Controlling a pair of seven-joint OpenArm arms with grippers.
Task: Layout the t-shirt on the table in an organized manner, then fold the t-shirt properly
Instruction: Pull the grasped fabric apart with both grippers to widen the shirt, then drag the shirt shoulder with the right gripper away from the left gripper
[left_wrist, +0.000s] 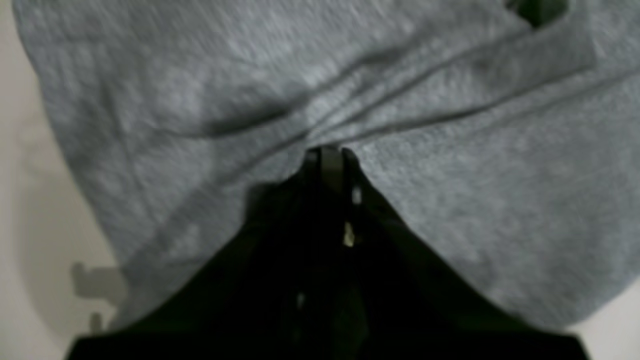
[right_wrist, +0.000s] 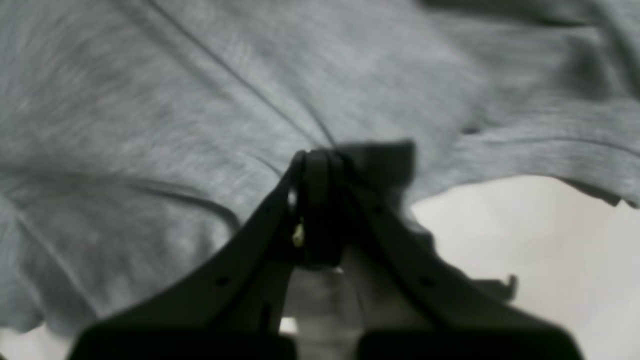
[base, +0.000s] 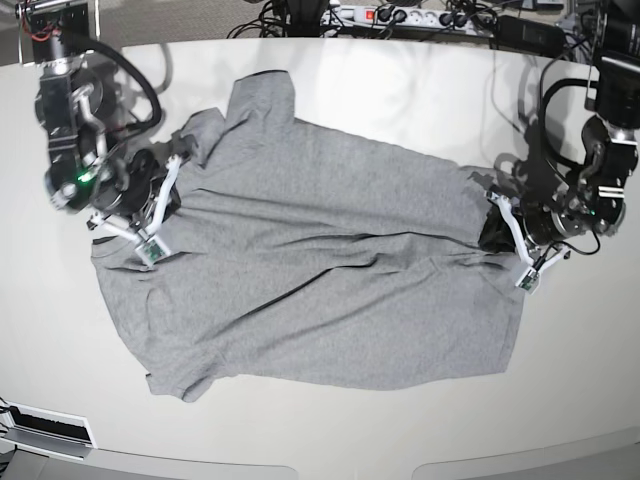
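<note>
Both grippers, left (base: 490, 225) and right (base: 172, 195), are clenching opposite edges of the t-shirt (base: 320, 270), which lies spread with creases on the table (base: 400, 90).

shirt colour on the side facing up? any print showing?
Heather grey t-shirt, plain, with no print visible on the upward side. The base view shows it best.

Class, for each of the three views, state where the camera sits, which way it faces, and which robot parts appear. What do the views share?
Left wrist: behind the left gripper, facing the t-shirt it pinches.
Right wrist: behind the right gripper, shut on cloth, facing shirt and table.
Base: overhead, looking down; both arms show.
Shared: the grey t-shirt appears in all three.
</note>
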